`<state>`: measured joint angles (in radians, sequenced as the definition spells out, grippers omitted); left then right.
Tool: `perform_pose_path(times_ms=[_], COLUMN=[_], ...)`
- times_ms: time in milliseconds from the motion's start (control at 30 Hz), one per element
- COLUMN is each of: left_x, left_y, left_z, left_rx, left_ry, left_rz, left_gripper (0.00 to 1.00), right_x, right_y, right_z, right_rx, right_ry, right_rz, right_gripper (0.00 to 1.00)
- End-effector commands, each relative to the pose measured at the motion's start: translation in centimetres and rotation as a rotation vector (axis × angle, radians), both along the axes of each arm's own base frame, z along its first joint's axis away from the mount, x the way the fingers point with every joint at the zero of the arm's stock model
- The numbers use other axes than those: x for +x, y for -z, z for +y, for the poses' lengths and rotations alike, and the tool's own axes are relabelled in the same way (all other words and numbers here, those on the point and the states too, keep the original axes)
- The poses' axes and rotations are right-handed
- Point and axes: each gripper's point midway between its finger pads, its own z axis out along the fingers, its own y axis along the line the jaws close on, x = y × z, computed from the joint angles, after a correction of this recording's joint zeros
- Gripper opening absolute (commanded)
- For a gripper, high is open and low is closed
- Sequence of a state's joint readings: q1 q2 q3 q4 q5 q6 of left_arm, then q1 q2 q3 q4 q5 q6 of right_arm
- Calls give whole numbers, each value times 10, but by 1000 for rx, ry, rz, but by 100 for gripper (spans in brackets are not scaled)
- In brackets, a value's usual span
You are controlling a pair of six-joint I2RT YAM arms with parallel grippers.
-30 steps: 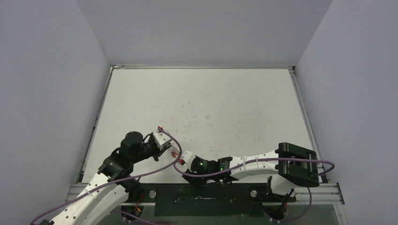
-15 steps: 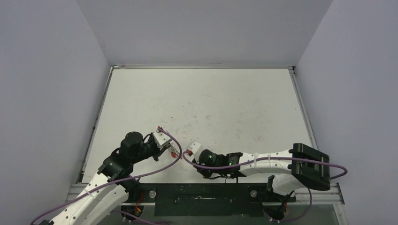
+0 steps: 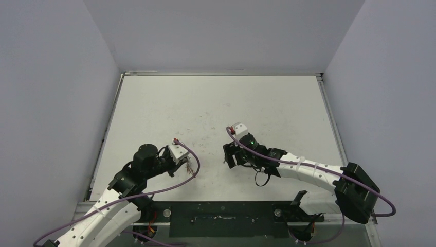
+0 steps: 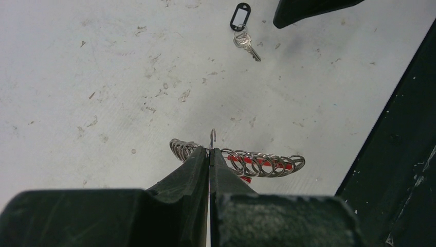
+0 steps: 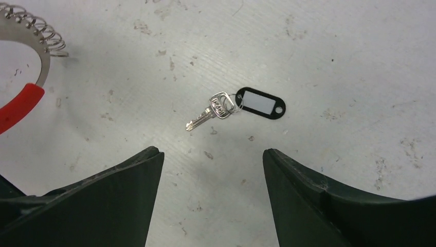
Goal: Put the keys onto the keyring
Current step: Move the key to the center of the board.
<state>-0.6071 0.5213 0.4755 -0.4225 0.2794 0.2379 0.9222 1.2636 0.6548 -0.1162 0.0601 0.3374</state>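
Observation:
The keyring (image 4: 257, 163) is a curved metal band edged with a coil of wire, and it has a red sleeve (image 5: 18, 107). My left gripper (image 4: 210, 152) is shut on its wire and holds it well above the table (image 3: 216, 108). The ring's hooked end sticks up past the fingertips. One loose key (image 5: 208, 114), silver with a black oblong tag (image 5: 260, 105), lies flat on the table. It sits just ahead of my right gripper (image 5: 211, 154), which is open with nothing between its fingers. In the top view the right gripper (image 3: 230, 157) is to the right of the keyring (image 3: 192, 166).
Grey walls close in the white, scuffed table on the left, back and right. The black base rail (image 3: 221, 218) runs along the near edge. A purple cable (image 3: 175, 186) loops under my left wrist.
My right arm has pulled away from the keyring, swinging right and farther out over the table, and its jaws have opened. The left gripper and keyring have stayed put.

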Motion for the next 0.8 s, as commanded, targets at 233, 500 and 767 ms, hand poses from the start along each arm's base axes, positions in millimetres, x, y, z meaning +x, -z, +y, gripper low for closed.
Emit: perform_pose_path(times_ms=[233, 500, 767], left_x=[3, 4, 3], left_y=[-12, -11, -11], left_z=[-9, -10, -11], left_rx=[-59, -53, -54], left_ry=[16, 24, 30], left_rz=[-24, -20, -22], left_gripper=[0, 0, 0], right_x=[19, 37, 57], right_y=[3, 24, 43], right_z=[-5, 12, 15], right_rx=[197, 221, 247], right_ry=[118, 200, 278], right_rz=[159, 288, 323], right_gripper=[48, 37, 33])
